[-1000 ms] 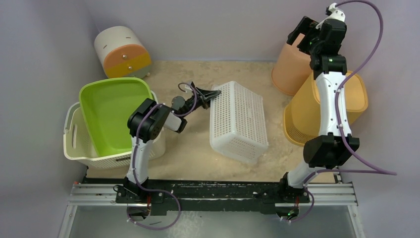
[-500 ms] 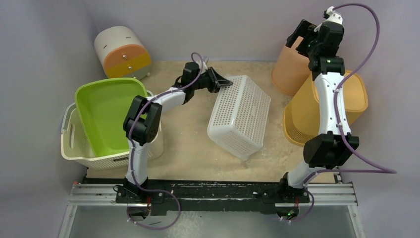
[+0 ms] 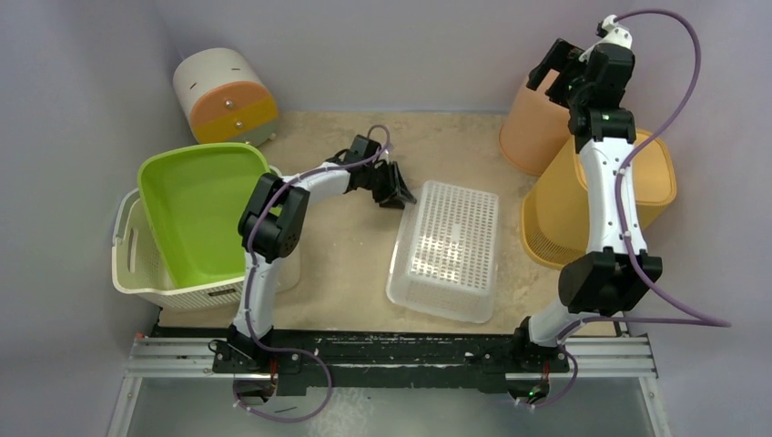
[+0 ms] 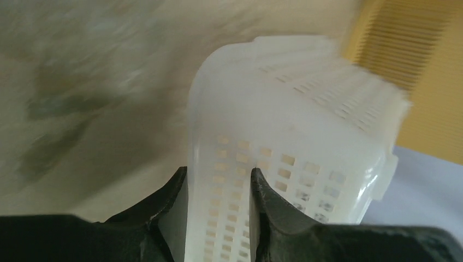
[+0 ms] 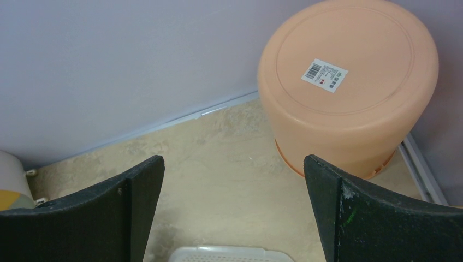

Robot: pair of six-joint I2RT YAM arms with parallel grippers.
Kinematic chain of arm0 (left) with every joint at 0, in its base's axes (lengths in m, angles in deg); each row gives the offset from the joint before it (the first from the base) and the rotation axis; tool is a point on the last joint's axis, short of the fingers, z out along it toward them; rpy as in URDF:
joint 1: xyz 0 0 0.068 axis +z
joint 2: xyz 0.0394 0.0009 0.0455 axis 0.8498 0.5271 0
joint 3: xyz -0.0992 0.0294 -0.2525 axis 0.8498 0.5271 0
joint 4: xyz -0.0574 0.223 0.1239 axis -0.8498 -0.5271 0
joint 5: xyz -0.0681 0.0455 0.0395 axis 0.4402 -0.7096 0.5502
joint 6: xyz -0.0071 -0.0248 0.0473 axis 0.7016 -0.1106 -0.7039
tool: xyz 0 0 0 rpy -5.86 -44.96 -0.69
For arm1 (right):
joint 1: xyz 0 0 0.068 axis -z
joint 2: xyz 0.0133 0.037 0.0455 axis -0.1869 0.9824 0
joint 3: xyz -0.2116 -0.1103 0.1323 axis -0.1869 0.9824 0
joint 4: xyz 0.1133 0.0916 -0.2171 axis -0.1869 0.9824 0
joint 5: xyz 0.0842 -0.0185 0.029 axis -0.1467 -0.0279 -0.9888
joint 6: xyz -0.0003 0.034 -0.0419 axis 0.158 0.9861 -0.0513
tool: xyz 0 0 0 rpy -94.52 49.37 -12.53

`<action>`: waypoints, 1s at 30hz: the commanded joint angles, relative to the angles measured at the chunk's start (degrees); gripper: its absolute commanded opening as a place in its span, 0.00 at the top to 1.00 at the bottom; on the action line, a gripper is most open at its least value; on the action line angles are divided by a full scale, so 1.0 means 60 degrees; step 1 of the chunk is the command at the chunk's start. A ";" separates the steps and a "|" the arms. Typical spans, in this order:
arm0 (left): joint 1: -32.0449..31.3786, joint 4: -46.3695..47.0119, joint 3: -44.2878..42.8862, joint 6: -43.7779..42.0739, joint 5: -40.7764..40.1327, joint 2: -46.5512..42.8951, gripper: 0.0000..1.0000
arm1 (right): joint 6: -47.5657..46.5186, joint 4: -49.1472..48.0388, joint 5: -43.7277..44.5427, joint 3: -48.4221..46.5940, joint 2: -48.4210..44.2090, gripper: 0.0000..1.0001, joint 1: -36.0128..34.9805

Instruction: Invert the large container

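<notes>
White perforated plastic basket (image 3: 446,246): light, stiff, slightly springy; hold at rim corner. Left gripper (image 4: 218,177) straddling corner wall, clamping unclear. Right gripper (image 5: 233,164) wide, empty.

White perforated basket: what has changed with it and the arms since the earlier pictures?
The left gripper swung the white basket over from a tilt; it now lies flat, bottom up. The fingers still flank its corner; whether they grip is unclear. The right gripper, open, and the peach bucket hardly moved.
</notes>
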 commanded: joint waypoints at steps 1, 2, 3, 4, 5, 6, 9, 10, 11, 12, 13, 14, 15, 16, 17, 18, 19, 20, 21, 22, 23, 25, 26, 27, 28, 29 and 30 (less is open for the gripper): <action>-0.0279 -0.3580 0.0709 -0.2441 -0.2563 0.0886 0.98 | -0.0108 -0.0503 0.0024 0.0116 -0.0533 0.00 0.0070; -0.0292 -0.3586 0.0698 -0.2447 -0.2559 0.0880 0.99 | -0.0104 -0.0503 0.0024 0.0125 -0.0537 0.00 0.0071; -0.0294 -0.3601 0.0680 -0.2470 -0.2573 0.0889 0.98 | -0.0104 -0.0500 0.0013 0.0135 -0.0531 0.00 0.0070; -0.0314 -0.3680 0.0625 -0.2529 -0.2601 0.0908 0.99 | -0.0104 -0.0506 -0.0003 0.0144 -0.0538 0.00 0.0070; -0.0351 -0.3793 0.0536 -0.2597 -0.2637 0.0927 0.99 | -0.0096 -0.0495 -0.0018 0.0161 -0.0539 0.00 0.0070; -0.0396 -0.3913 0.0453 -0.2673 -0.2684 0.0944 0.99 | -0.0090 -0.0508 -0.0030 0.0181 -0.0552 0.00 0.0070; -0.0683 -0.4370 -0.0001 -0.2934 -0.2825 0.1025 0.99 | -0.0060 -0.0523 -0.0045 0.0216 -0.0560 0.00 0.0070; -0.0862 -0.4549 -0.0214 -0.3032 -0.2861 0.1095 0.99 | -0.0060 -0.0535 -0.0045 0.0221 -0.0551 0.00 0.0070; -0.1024 -0.4764 -0.0487 -0.3125 -0.2882 0.1164 0.99 | -0.0046 -0.0529 -0.0047 0.0215 -0.0553 0.00 0.0070; -0.1182 -0.4920 -0.0760 -0.3173 -0.2909 0.1242 0.99 | -0.0045 -0.0523 -0.0049 0.0203 -0.0543 0.00 0.0070; -0.1346 -0.5022 -0.1005 -0.3176 -0.2903 0.1309 0.99 | -0.0045 -0.0515 -0.0049 0.0198 -0.0540 0.00 0.0070; -0.1526 -0.5083 -0.1376 -0.3183 -0.2896 0.1359 0.99 | -0.0054 -0.0514 -0.0049 0.0195 -0.0537 0.00 0.0070; -0.1720 -0.5145 -0.1703 -0.3184 -0.2909 0.1443 0.99 | -0.0059 -0.0514 -0.0042 0.0211 -0.0539 0.00 0.0070; -0.1899 -0.5300 -0.2057 -0.3247 -0.2976 0.1537 0.99 | -0.0063 -0.0514 -0.0035 0.0233 -0.0546 0.00 0.0070; -0.2043 -0.5649 -0.2489 -0.3393 -0.3083 0.1688 0.98 | -0.0062 -0.0523 -0.0034 0.0269 -0.0553 0.00 0.0070; -0.2175 -0.5914 -0.2875 -0.3525 -0.3175 0.1848 0.98 | -0.0060 -0.0533 -0.0038 0.0303 -0.0566 0.00 0.0070; -0.2241 -0.6132 -0.3179 -0.3606 -0.3225 0.1993 0.98 | -0.0060 -0.0540 -0.0048 0.0333 -0.0568 0.00 0.0070; -0.2277 -0.6247 -0.3366 -0.3664 -0.3228 0.2116 0.98 | -0.0060 -0.0555 -0.0062 0.0359 -0.0576 0.00 0.0070; -0.2316 -0.6267 -0.3491 -0.3728 -0.3201 0.2143 0.98 | -0.0060 -0.0563 -0.0074 0.0384 -0.0577 0.00 0.0070; -0.2332 -0.6277 -0.3591 -0.3770 -0.3172 0.2138 0.98 | -0.0060 -0.0573 -0.0078 0.0402 -0.0575 0.00 0.0070; -0.2354 -0.6285 -0.3703 -0.3811 -0.3157 0.2135 0.98 | -0.0063 -0.0576 -0.0067 0.0422 -0.0582 0.00 0.0070; -0.2372 -0.6467 -0.4009 -0.3904 -0.3362 0.2127 0.97 | -0.0074 -0.0581 -0.0050 0.0456 -0.0593 0.00 0.0070; -0.2374 -0.6538 -0.4132 -0.3904 -0.3595 0.2064 0.96 | -0.0074 -0.0588 -0.0049 0.0453 -0.0597 0.00 0.0070; -0.2374 -0.6547 -0.4199 -0.3893 -0.3873 0.1950 0.96 | -0.0074 -0.0594 -0.0062 0.0439 -0.0590 0.00 0.0070; -0.2363 -0.6542 -0.4222 -0.3875 -0.4118 0.1775 0.94 | -0.0074 -0.0584 -0.0076 0.0436 -0.0584 0.00 0.0070; -0.2325 -0.6586 -0.4249 -0.3860 -0.4433 0.1588 0.91 | -0.0091 -0.0577 -0.0091 0.0412 -0.0576 0.00 0.0070; -0.2310 -0.6648 -0.4298 -0.3862 -0.4697 0.1383 0.88 | -0.0091 -0.0577 -0.0106 0.0389 -0.0569 0.00 0.0070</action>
